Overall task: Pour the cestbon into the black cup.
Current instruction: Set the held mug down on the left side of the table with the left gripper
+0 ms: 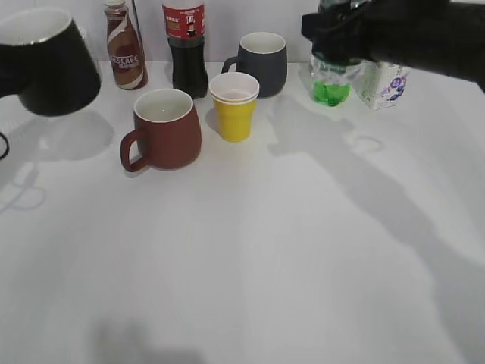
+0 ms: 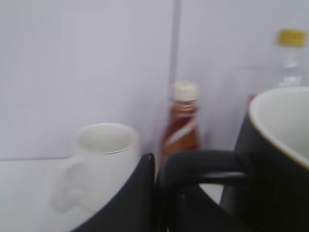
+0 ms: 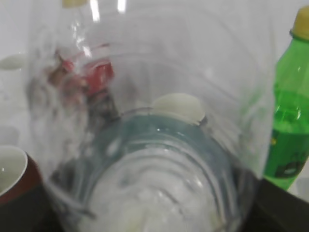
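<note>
Far left: the black cup [image 1: 47, 64] hangs clear of the table [image 1: 250, 258], carried by the left gripper [image 2: 157, 193]. Its fingers are mostly hidden in the exterior view; the left wrist view shows the cup's loop handle running across right at the jaws, which look closed on it, though the picture is blurred. Cup mouth tips slightly, white inside showing. Past the left hand, toward the wall: a white mug [image 2: 99, 159], a Nescafe bottle [image 1: 126, 49]. To its right, well apart on the table: brown-red mug [image 1: 163, 129], cola bottle [image 1: 186, 45], yellow cup [image 1: 234, 106] with white cups nested inside, dark grey mug [image 1: 261, 62]. Far right: the right gripper [image 1: 341, 34] sits high near the back edge. Exterior view shows the dark gripper with a clear bottle under it, green showing through. Right wrist view is filled by a clear ribbed bottle, the cestbon [image 3: 154, 145], pressed up against the camera, so I judge the jaws clamped on it, label not readable. Beside that hand stand a green soda bottle [image 3: 289, 111] and a small carton [image 1: 383, 83]. Step in hand, as I read it: the pour is over, both items being put back; bottle and cup are well apart across the table. Cannot tell if the cap is off. Next move calls for setting the black cup down on the table at the left and letting it go, then setting the bottle down at the back.
</note>
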{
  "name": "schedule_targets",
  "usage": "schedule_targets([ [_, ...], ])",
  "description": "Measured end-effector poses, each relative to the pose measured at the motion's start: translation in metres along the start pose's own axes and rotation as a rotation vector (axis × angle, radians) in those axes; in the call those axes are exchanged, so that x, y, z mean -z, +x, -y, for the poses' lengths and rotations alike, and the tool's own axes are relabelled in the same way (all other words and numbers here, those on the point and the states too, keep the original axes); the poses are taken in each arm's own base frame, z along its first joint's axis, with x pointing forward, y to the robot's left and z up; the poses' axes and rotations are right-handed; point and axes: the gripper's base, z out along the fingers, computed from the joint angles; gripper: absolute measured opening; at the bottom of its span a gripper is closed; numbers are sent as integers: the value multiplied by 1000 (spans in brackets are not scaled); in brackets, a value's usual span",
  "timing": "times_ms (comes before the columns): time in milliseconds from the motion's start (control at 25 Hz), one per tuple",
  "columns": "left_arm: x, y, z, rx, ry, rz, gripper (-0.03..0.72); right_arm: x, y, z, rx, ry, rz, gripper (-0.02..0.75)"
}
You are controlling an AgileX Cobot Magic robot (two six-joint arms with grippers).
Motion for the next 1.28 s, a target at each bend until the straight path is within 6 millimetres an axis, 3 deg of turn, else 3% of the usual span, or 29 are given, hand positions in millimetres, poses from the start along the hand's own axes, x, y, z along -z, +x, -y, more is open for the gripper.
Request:
schedule_targets([
  [200,-10,42,-24,-8,-49,-27,33,3,17,0,-9,4,-51,464],
  [320,-16,75,-29,9,-60,-113,33,5,25,1,-13,5,-75,464],
  [440,-21,95,-32,13,-58,-167,33,6,28,1,-16,6,-86,464],
  [800,-23,99,-32,17,-54,-157,38,7,29,1,-16,6,-88,464],
  [1280,-19,99,-28,2,-13,-141,199,7,29,1,-17,6,-87,464],
])
